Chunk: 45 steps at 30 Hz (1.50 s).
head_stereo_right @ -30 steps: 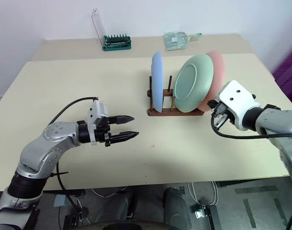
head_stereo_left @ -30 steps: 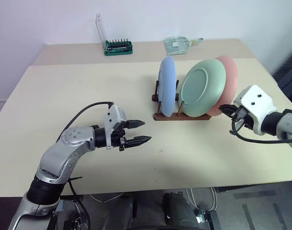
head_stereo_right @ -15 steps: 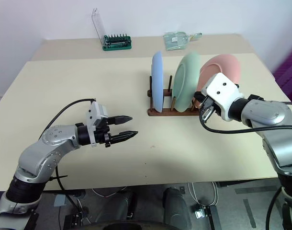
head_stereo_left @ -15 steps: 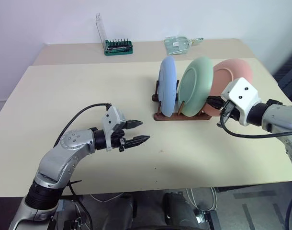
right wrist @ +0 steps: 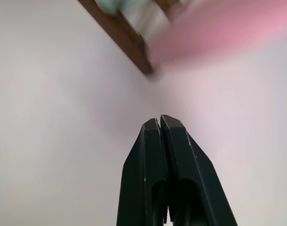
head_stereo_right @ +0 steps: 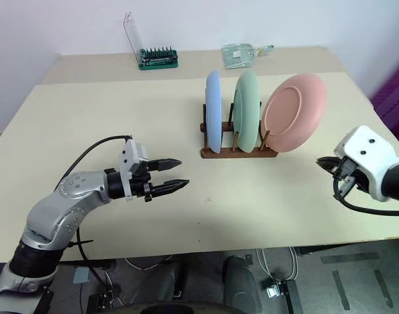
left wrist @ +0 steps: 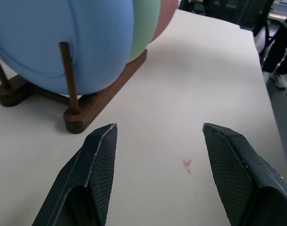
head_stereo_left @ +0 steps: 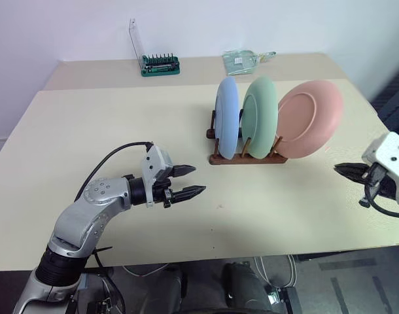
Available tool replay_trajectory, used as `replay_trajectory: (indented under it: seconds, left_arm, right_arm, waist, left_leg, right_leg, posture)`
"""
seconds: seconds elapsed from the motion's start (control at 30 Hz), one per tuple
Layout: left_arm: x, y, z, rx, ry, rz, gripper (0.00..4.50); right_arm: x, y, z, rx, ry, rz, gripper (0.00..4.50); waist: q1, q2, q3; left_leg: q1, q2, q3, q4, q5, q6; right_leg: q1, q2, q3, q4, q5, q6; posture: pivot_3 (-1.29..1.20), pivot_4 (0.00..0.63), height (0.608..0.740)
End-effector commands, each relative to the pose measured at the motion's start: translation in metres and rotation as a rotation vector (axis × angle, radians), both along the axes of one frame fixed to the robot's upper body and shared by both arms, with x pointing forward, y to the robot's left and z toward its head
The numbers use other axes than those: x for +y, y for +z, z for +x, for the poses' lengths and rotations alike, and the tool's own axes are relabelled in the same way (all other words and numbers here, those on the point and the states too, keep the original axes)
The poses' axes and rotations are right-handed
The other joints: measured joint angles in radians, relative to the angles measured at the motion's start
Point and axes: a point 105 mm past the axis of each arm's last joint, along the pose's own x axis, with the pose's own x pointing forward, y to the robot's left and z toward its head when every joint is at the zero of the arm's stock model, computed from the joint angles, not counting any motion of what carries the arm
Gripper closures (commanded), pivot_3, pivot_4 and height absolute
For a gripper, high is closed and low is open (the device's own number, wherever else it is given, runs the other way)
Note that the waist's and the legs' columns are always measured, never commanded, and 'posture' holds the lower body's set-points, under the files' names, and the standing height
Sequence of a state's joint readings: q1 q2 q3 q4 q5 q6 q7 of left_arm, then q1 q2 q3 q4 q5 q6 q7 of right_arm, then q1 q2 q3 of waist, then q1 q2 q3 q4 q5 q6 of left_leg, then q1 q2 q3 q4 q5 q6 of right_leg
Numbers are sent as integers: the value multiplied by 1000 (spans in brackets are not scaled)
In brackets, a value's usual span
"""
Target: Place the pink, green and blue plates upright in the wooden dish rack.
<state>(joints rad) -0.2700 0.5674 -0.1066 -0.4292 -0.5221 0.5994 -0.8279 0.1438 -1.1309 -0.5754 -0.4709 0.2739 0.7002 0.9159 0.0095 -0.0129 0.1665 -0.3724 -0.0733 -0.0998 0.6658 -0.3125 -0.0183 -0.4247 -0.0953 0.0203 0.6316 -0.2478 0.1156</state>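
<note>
Two grippers hover empty over the beige table (head_stereo_left: 88,131): left gripper (head_stereo_left: 190,181) parted, right gripper (head_stereo_right: 325,163) pinched shut. Blue plate (head_stereo_left: 227,118), green plate (head_stereo_left: 260,118) and pink plate (head_stereo_left: 309,119) stand in the wooden dish rack (head_stereo_left: 245,158), with bare tabletop toward the near edge.

A: What is sitting around the work area?

B: A pale cream bench (head_stereo_left: 108,131) is filling most of the head views, and a second bench (head_stereo_left: 95,69) of the same colour is standing just behind it, touching a plain white wall (head_stereo_left: 206,26).

A: Anything on that rear one?

B: A green bit case (head_stereo_left: 161,64) with its clear lid standing open, and a clear packet (head_stereo_left: 245,60) lying near it.

A: And below?

B: Grey floor (head_stereo_left: 356,281) is showing under the front edge, with cables (head_stereo_right: 271,271) trailing across it. Soft, even light is falling everywhere. A small reddish mark (left wrist: 186,164) is showing on the front bench.
</note>
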Motion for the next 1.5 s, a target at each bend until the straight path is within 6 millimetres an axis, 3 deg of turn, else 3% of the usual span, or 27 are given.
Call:
replay_trajectory:
  seconds: [0.03,0.17,0.27,0.6,0.83,0.97,1.03,1.13,1.27,1.4,1.5]
  left_arm:
    - [-4,6,0,-34,-23,-9,1506]
    - [-4,6,3,-38,-18,-8,1506]
    - [-1,6,4,-40,-3,-10,1506]
    - [-1,3,2,-35,21,-22,1506]
    - [-3,2,4,-34,22,-27,1506]
    - [4,0,11,-40,62,-18,1506]
    - [21,-4,23,-56,148,10,1506]
    - [65,-16,50,-87,376,93,1506]
    - [119,-20,60,-106,527,146,1506]
    - [144,-25,61,-112,562,187,1506]
    - [143,-25,64,-126,578,168,1506]
  right_arm:
    - [-12,13,19,-133,-30,-130,4471]
    - [0,22,48,-263,-9,-75,4471]
    - [9,23,55,-278,27,-57,4471]
    - [37,25,47,-254,135,-8,4471]
    - [38,21,43,-249,138,-17,4471]
    - [22,12,42,-217,67,-61,4471]
    - [11,5,38,-192,33,-63,4471]
    - [-7,-3,31,-184,-15,-9,4471]
    - [-18,-1,27,-233,-48,144,4471]
    - [-22,-11,27,-245,-57,224,4471]
    - [-19,-24,28,-226,-50,251,4471]
  waist:
    - [0,1,0]
    - [-6,1,0]
    - [2,1,0]
    - [3,1,0]
    - [3,1,0]
    - [5,1,0]
    - [5,1,0]
    - [4,1,0]
    - [-4,1,0]
    - [3,1,0]
    - [5,1,0]
  left_leg:
    - [0,0,0,0,0,0]
    - [0,1,1,0,3,-5]
    - [-1,1,1,0,3,-5]
    - [-2,-1,1,0,3,-5]
    - [-2,-1,1,0,3,-5]
    - [-2,-1,1,0,3,-5]
    - [-2,-1,1,0,3,-5]
    - [-1,-1,1,0,3,-5]
    - [-1,0,2,-1,3,-5]
    - [-1,0,2,0,3,-5]
    - [-1,-1,2,0,2,-4]
  right_leg:
    - [0,0,0,0,0,0]
    - [0,0,1,0,0,0]
    - [-1,0,1,-1,0,0]
    - [-2,-1,1,-1,0,0]
    - [-2,-1,1,-1,0,0]
    - [-2,-1,1,-1,0,0]
    - [-2,-1,1,-1,0,0]
    - [-2,-1,1,-1,0,0]
    - [-2,0,2,-1,0,0]
    - [-2,0,2,-1,0,0]
    - [-2,-1,2,-1,0,0]
  posture:
    - [0,150,740]
    - [0,150,740]
    - [0,150,740]
    - [0,150,740]
    - [0,150,740]
    - [0,150,740]
    - [0,150,740]
    - [0,150,740]
    - [0,150,740]
    - [0,150,740]
    - [0,150,740]
